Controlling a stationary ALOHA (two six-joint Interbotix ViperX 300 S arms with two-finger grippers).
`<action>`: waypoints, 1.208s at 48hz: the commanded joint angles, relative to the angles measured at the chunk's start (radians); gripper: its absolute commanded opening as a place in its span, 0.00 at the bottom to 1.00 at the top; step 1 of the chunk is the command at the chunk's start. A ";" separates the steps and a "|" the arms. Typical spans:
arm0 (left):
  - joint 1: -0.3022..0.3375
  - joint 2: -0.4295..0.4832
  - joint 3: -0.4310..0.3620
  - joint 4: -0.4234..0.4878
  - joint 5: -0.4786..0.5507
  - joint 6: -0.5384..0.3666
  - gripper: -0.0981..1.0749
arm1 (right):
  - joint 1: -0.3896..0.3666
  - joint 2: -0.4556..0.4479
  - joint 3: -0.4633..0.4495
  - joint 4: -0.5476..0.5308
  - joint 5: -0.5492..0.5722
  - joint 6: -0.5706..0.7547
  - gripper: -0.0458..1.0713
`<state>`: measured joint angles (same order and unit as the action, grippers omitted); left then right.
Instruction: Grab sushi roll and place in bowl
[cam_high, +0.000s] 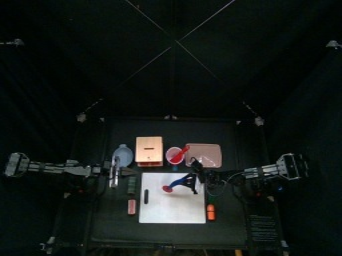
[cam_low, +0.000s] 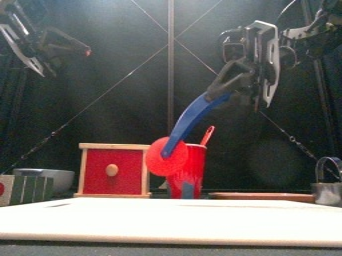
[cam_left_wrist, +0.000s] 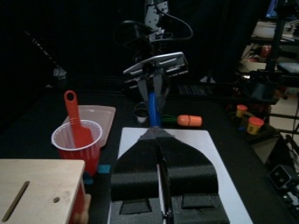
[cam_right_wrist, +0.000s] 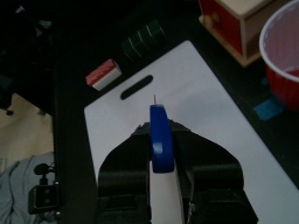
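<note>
- White board (cam_low: 171, 222) lies nearest the table's front edge.
- Orange piece (cam_high: 211, 211) sits just off the board's front right corner. A red-and-white piece (cam_right_wrist: 103, 73) lies just off its left edge. Can't tell which is the sushi roll.
- Right gripper (cam_low: 247, 80) hangs over the board, clamped on a blue tool (cam_low: 201, 115) that slants down.
- Left gripper (cam_left_wrist: 158, 140) is at the board's left edge, jaws together, empty.
- Behind the board, left to right: tan box (cam_low: 114, 170), red cup (cam_low: 187, 165) holding a red utensil (cam_left_wrist: 73, 114), pink tray (cam_high: 210, 152).
</note>
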<state>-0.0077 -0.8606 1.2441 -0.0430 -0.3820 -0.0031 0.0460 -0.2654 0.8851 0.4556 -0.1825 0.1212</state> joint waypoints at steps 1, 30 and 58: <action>-0.002 0.005 -0.014 -0.002 -0.011 0.002 0.10 | 0.005 0.002 -0.023 0.003 -0.012 0.000 0.39; 0.000 0.005 -0.005 -0.020 -0.011 0.000 0.10 | 0.003 0.028 0.003 0.018 0.011 -0.003 0.83; -0.002 0.005 -0.006 -0.043 -0.012 0.000 0.10 | -0.015 0.006 -0.023 -0.160 0.051 -0.002 0.95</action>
<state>-0.0077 -0.8606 1.2548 -0.0844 -0.3835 -0.0031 0.0399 -0.2286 0.8897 0.3129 -0.1335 0.1197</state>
